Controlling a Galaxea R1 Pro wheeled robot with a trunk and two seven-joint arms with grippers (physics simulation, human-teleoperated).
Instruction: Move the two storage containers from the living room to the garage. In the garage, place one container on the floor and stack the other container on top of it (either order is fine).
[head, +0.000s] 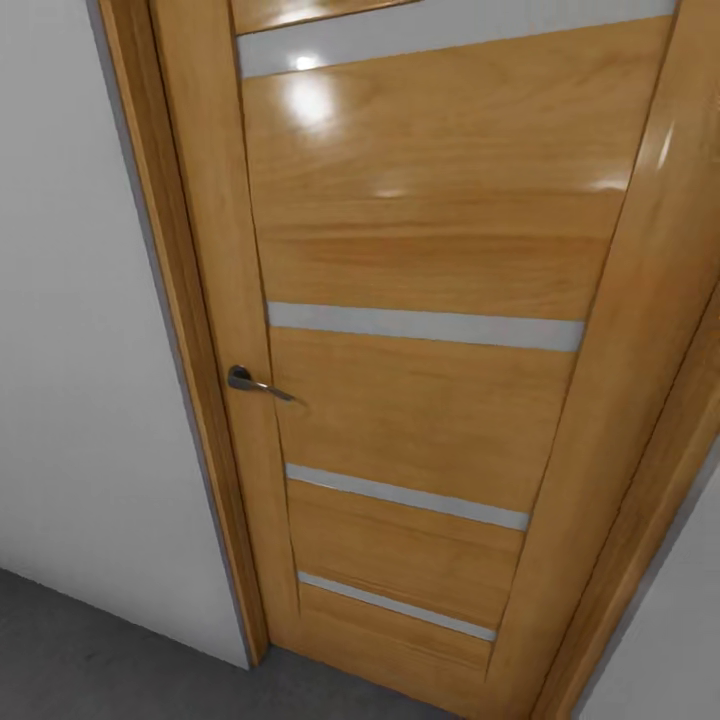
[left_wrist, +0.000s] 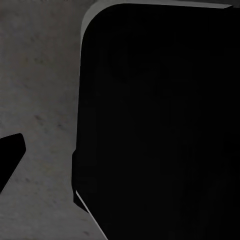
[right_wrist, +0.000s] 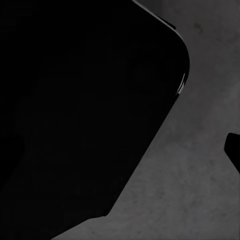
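near: dark grey mottled concrete floor (left_wrist: 40, 90) under both wrists, garage side | grippers: can't tell open or closed, nothing orange-red held that I can see | far: closed oak door with frosted strips (head: 420, 250), lever handle (head: 255, 382) | containers' location unknown, judge stacking not started

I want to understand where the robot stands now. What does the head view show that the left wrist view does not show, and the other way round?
Head view alone: a closed oak door with four frosted strips, its metal handle, the door frame and pale grey walls. Left wrist view alone: a large black rounded body close to the camera; I cannot tell what it is. Both share the dark grey concrete floor. No storage container appears in either.
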